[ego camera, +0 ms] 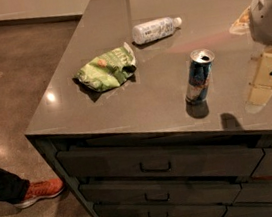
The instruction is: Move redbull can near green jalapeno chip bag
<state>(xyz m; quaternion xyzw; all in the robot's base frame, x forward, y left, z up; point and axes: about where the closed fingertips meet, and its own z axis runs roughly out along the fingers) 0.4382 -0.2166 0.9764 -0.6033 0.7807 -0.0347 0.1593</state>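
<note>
The redbull can (199, 76) stands upright on the grey countertop (140, 105), right of the middle, near the front edge. It is blue and silver with a silver top. The green jalapeno chip bag (105, 69) lies crumpled on the countertop to the can's left and a little farther back, well apart from it. My gripper (268, 78) hangs over the right edge of the countertop, to the right of the can and not touching it. Its white arm housing (269, 11) shows above it.
A white plastic bottle (155, 29) lies on its side behind the bag and the can. Dark drawers (154, 166) fill the counter's front. A person's foot in an orange shoe (36, 191) rests on the floor at the lower left.
</note>
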